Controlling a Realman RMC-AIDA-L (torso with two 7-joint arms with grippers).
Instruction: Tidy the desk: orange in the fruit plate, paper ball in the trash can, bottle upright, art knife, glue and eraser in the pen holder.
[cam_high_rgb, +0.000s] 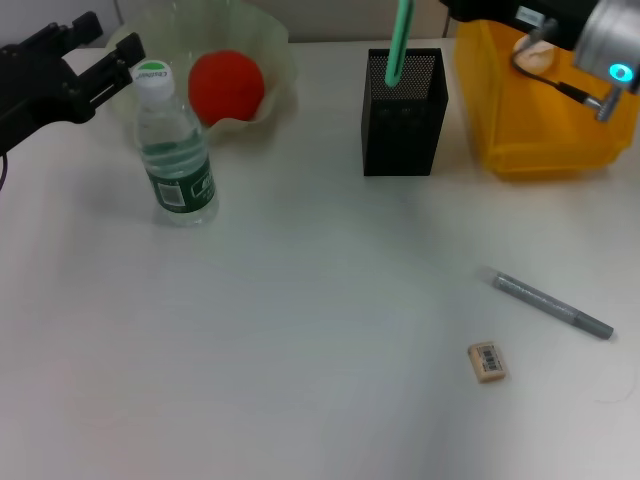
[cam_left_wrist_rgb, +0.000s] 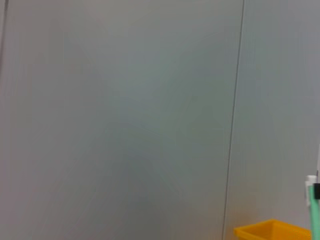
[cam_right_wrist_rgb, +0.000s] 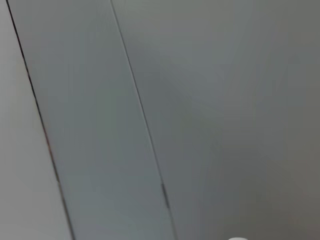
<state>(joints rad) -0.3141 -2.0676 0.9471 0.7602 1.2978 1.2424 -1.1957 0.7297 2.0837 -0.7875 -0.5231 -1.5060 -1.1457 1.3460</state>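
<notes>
The black left gripper (cam_high_rgb: 112, 62) is held unclenched just beside the upright clear plastic bottle's (cam_high_rgb: 176, 150) cap; the right gripper is closed on a green pen-like item.

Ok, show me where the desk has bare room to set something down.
The widest bare patch is the near left and centre, in front of the bottle and left of the eraser. Another lies between bottle and pen holder. The far edge is crowded: fruit plate with orange, pen holder, yellow trash can. The grey pen-like item and eraser occupy the near right.
</notes>
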